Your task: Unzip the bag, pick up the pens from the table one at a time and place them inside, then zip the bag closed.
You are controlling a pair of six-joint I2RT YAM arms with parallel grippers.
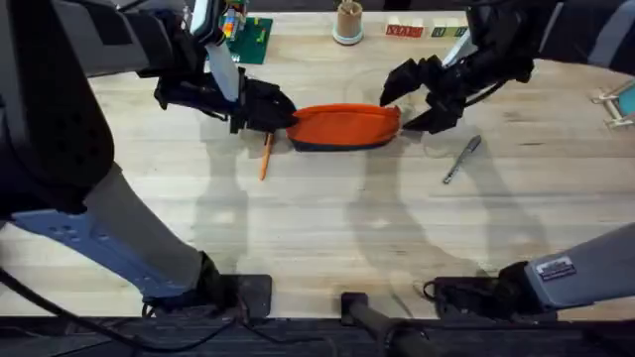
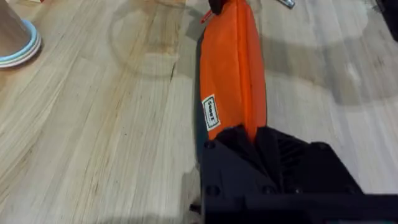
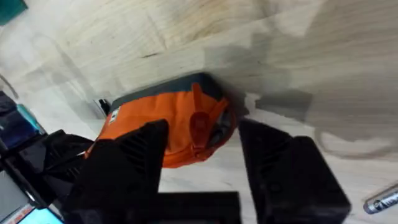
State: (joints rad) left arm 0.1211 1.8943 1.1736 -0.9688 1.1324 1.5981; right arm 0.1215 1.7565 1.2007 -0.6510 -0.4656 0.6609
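The orange bag (image 1: pixel 342 126) with its navy bottom strip lies across the middle of the table (image 1: pixel 317 228). My left gripper (image 1: pixel 283 111) is shut on the bag's left end; in the left wrist view its black fingers (image 2: pixel 239 143) clamp the bag (image 2: pixel 233 68). My right gripper (image 1: pixel 399 107) is open at the bag's right end. Its fingers (image 3: pixel 134 155) stand on either side of the orange zipper pull (image 3: pixel 199 121), apart from it. An orange pen (image 1: pixel 265 157) lies just in front of the bag's left end. A silver-grey pen (image 1: pixel 461 159) lies to the right.
At the back stand a tan cup on a pale saucer (image 1: pixel 348 22), a green board with coloured blocks (image 1: pixel 248 38) and a red box (image 1: pixel 404 31). A teal-handled item (image 1: pixel 620 99) sits at the right edge. The arm bases (image 1: pixel 248 293) occupy the near edge.
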